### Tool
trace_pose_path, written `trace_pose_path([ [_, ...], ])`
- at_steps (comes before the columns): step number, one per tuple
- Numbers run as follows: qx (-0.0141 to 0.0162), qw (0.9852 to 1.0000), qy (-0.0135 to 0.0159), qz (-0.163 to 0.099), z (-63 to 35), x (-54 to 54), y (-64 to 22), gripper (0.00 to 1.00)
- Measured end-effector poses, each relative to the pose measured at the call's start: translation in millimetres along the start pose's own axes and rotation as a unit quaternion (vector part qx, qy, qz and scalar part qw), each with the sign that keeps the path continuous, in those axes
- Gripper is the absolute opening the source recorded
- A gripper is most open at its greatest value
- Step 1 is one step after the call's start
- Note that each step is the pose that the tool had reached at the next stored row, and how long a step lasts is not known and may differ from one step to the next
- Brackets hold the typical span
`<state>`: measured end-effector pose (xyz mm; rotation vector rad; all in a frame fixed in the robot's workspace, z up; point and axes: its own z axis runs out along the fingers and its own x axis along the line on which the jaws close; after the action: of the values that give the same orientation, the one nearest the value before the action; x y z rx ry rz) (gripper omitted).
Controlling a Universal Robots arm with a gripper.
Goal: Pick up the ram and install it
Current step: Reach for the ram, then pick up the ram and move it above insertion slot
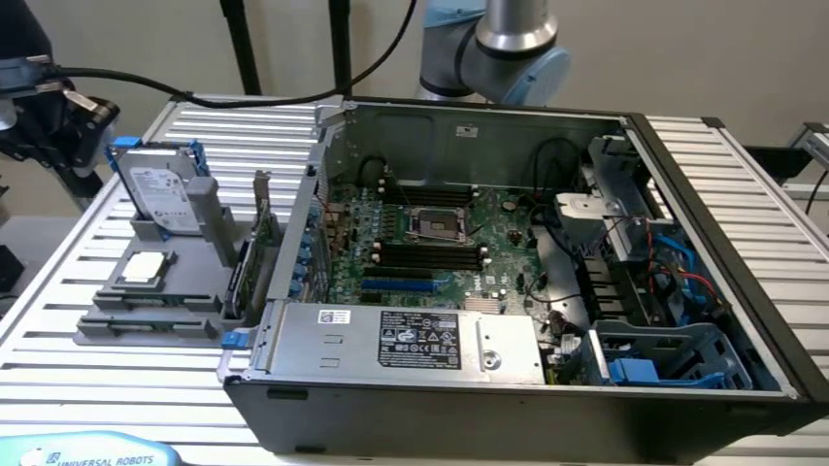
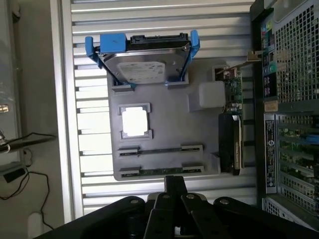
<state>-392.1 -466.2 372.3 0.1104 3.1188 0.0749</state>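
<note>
Two ram sticks stand on edge in slots of a grey holder [image 2: 164, 112], one [image 2: 160, 149] beside the other [image 2: 160, 171], both thin and green. In the exterior view the ram sticks [image 1: 146, 313] sit at the holder's near end, to the left of the open computer case [image 1: 725, 194]. My gripper [image 2: 175, 183] hangs above the table beyond the holder's ram end, shut, with nothing between its black fingertips. Black memory slots [image 1: 428, 254] run across the motherboard inside the case, below the processor socket [image 1: 432, 225].
The holder also carries a hard drive in a blue frame [image 2: 144, 67], a processor [image 2: 134, 122] and an upright green expansion card [image 2: 233, 129]. The power supply [image 1: 402, 340] and the case walls rim the motherboard. The arm's base [image 1: 499, 49] stands behind the case.
</note>
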Motion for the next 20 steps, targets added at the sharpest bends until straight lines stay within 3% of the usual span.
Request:
trace_pose_path([
  [2, 0.0, 1.0, 0.0005, 0.0, 0.9, 4.8, -0.4, 0.11],
  [20, 0.0006, 1.0, 0.001, -0.004, 1.1, 5.0, -0.5, 0.11],
])
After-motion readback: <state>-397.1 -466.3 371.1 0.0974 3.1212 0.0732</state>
